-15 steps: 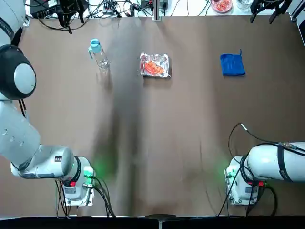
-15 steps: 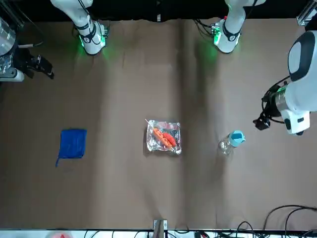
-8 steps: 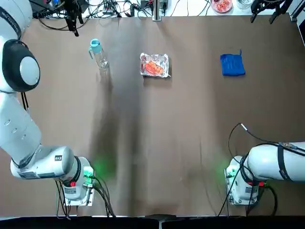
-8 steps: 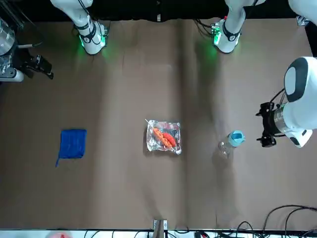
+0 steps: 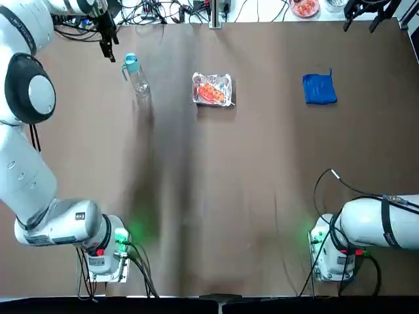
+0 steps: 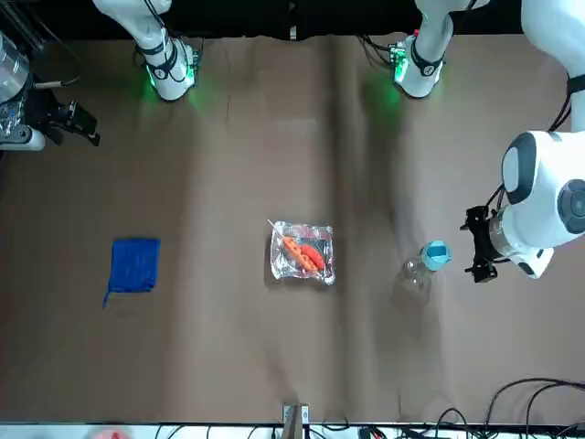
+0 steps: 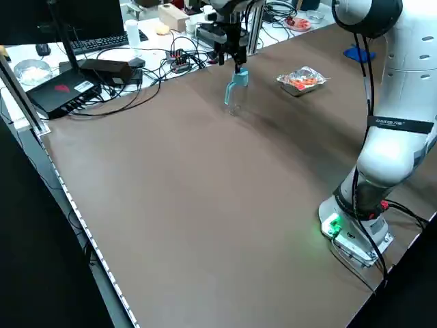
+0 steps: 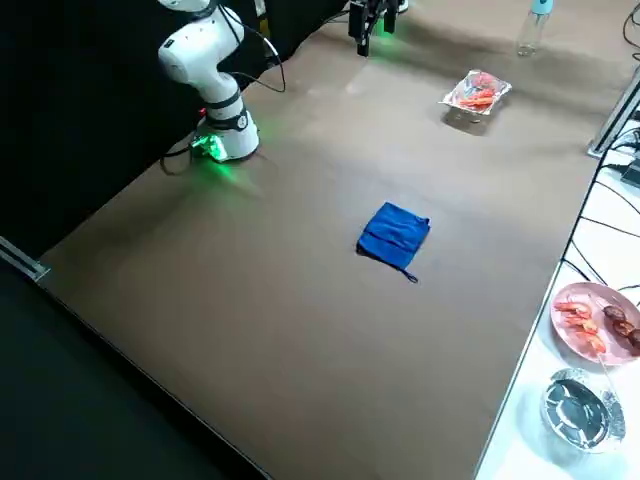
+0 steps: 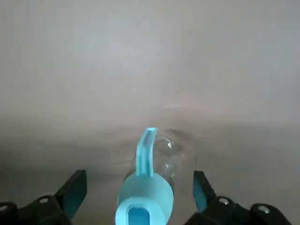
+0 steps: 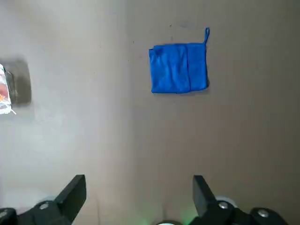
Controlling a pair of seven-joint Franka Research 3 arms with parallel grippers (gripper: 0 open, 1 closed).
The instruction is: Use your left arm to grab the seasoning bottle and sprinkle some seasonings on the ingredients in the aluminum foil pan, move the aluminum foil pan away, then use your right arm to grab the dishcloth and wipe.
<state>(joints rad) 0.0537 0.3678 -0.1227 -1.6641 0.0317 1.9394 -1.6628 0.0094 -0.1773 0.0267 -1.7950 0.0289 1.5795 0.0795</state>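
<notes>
Near side of the tabletop (image 5: 242,196): bases of the left arm (image 5: 26,176) and right arm (image 5: 393,222). Farther out, the dishcloth (image 5: 319,89) lies flat at the right; the foil pan (image 5: 228,99), holding the ingredients (image 5: 211,93), sits between dishcloth and bottle (image 5: 139,82). The bottle stands upright. The left gripper (image 9: 140,180) is positioned near its cap (image 9: 145,199), jaws spread. The right gripper (image 10: 139,180) is parked above the far edge, jaws spread

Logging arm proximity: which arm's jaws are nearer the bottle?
Left. Its open jaws are just beside the bottle, short of its blue cap; the right arm's are far off, beyond the foil pan and the cloth.
</notes>
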